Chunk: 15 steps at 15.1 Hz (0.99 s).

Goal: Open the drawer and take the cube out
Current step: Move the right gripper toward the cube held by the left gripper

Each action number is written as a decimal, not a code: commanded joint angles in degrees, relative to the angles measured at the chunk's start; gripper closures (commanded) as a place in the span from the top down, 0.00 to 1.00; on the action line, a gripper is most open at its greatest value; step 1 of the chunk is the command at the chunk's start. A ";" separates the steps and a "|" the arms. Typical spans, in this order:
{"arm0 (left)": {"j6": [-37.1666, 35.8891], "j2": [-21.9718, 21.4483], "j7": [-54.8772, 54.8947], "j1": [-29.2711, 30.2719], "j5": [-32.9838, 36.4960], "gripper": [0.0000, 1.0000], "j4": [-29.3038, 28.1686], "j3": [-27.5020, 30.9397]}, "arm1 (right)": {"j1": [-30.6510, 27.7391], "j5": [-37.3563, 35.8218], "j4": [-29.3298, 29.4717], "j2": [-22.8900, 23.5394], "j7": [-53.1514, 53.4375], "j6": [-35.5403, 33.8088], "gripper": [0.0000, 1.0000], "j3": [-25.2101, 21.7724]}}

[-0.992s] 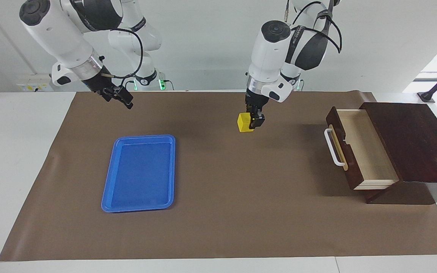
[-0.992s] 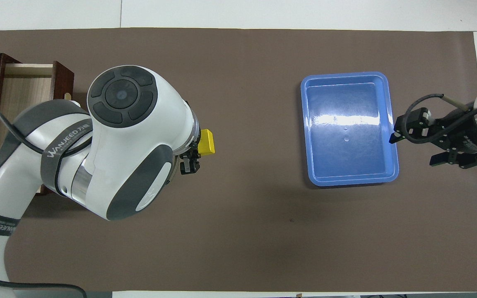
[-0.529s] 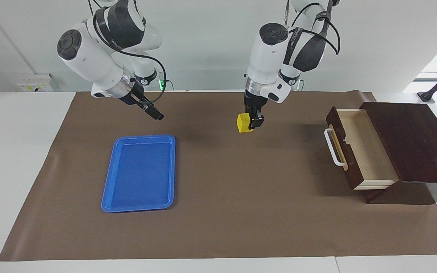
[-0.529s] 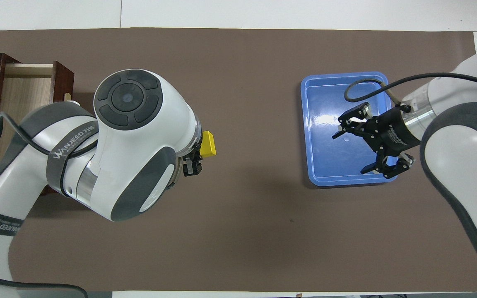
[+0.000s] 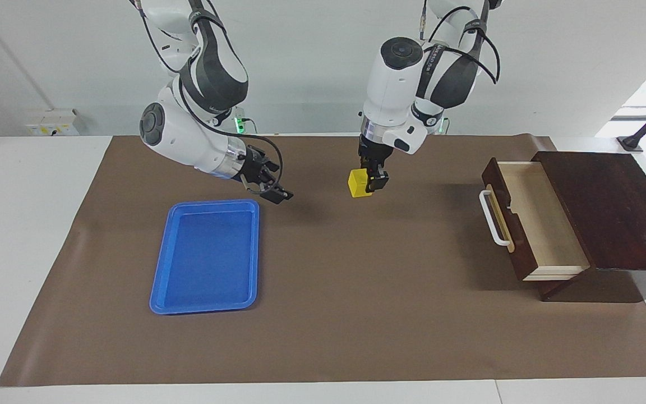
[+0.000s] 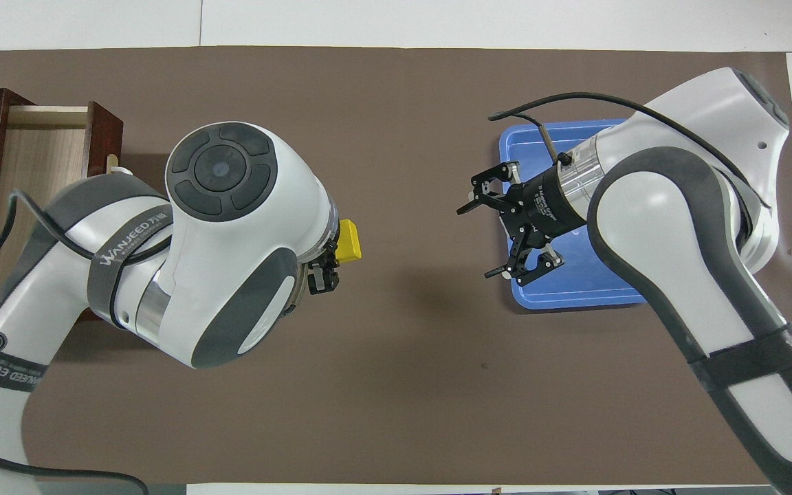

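Change: the right gripper (image 5: 276,193) swings in from its end of the table toward the cube (image 5: 359,184); a handover looks likely.
Left gripper (image 5: 374,182): pinches the cube above the mat's middle.
Right gripper: fingers spread wide, empty, over the blue tray (image 5: 206,256)'s edge.
Drawer (image 5: 530,219): open, empty.

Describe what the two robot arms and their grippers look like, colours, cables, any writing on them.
Both arms are glossy white with dark grey joint sections and round dark grey end caps. The left arm carries grey bands printed WANJEED in white. A black cable loops along each arm. Silver collars lead to the left gripper and right gripper, both black, with thin two-finger jaws.
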 commanded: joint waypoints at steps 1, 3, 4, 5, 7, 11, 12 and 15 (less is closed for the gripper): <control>1.47 -0.56 -0.81 -1.60 -0.39 0.00 -1.11 0.92 | 1.53 2.58 1.61 3.12 1.02 1.19 1.00 -0.05; 1.47 -0.65 -0.81 -1.69 -0.39 0.00 -1.37 0.92 | 3.38 4.33 2.41 4.63 1.02 1.55 1.00 -0.05; 1.47 -0.65 -0.81 -1.69 -0.39 0.00 -1.37 0.92 | 3.64 6.00 2.50 4.80 1.37 2.94 1.00 -0.05; 1.47 -0.65 -0.81 -1.69 -0.39 0.00 -1.37 0.92 | 4.26 7.06 2.76 5.42 1.98 4.52 1.00 -0.05; 1.47 -0.65 -0.81 -1.69 -0.39 0.00 -1.46 0.92 | 7.67 7.07 5.64 7.87 5.39 7.60 1.00 -0.13; 2.08 -0.47 -1.69 -1.69 -0.30 0.00 -1.46 0.92 | 10.05 6.19 7.42 9.38 6.12 9.72 1.00 -0.22; 2.26 -0.39 -1.69 -1.69 -0.30 0.00 -1.46 0.92 | 10.24 6.19 7.42 9.38 6.12 9.81 1.00 -0.22; 2.52 -0.47 -1.69 -1.69 -0.22 0.00 -1.81 0.92 | 12.51 6.36 7.42 9.64 9.96 13.49 1.00 -0.13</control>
